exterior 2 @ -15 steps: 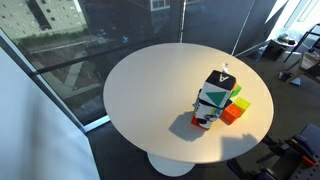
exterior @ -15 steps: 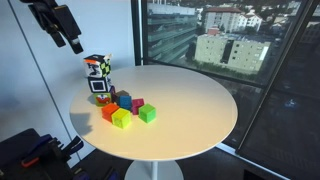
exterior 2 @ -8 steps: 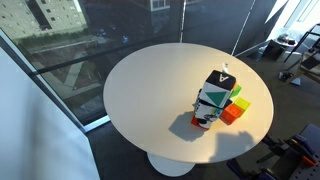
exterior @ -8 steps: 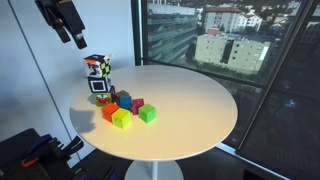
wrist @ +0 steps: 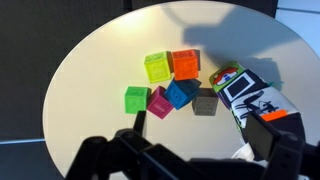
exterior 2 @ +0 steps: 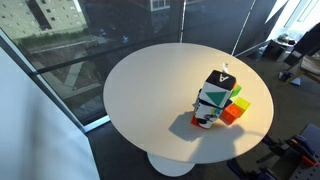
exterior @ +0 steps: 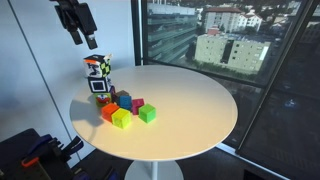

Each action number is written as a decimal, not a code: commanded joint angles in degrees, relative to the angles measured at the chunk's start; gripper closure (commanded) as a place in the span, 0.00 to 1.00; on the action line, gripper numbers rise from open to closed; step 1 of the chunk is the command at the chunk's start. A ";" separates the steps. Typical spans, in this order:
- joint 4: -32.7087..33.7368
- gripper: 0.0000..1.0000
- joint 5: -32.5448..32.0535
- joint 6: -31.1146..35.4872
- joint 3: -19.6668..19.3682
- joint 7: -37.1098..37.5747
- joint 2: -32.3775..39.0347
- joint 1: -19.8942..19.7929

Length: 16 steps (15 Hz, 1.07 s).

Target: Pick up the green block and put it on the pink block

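The green block [exterior: 147, 114] [wrist: 136, 99] sits on the round white table, at the edge of a cluster of toy blocks. The pink block [exterior: 138, 106] [wrist: 160, 101] lies right beside it, touching or nearly so. My gripper [exterior: 88, 40] [wrist: 205, 135] hangs high up, to one side of the stack of patterned blocks [exterior: 97, 76]. Its fingers are spread wide and hold nothing. In the wrist view both blocks lie beyond the fingertips, far below.
The cluster also holds a lime-yellow block [wrist: 158, 67], an orange block [wrist: 186, 63], a blue block [wrist: 182, 93] and a grey block [wrist: 205, 102]. The tall stack of patterned blocks [wrist: 250, 95] [exterior 2: 212, 98] stands next to them. The white table [exterior: 190, 105] is bare beyond them. Glass walls stand behind it.
The gripper has moved rightward in an exterior view, from the far left towards the stack of patterned blocks, still high. The blocks have not moved.
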 commanded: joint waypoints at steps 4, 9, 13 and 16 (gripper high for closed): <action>9.35 0.00 -3.95 -4.81 0.85 1.90 13.06 -1.31; 14.02 0.00 -5.88 -6.64 -0.34 1.29 21.56 -1.72; 16.15 0.00 -5.07 -5.42 -2.19 0.67 26.47 -1.76; 16.78 0.00 -4.51 -3.41 -3.80 0.17 28.90 -1.99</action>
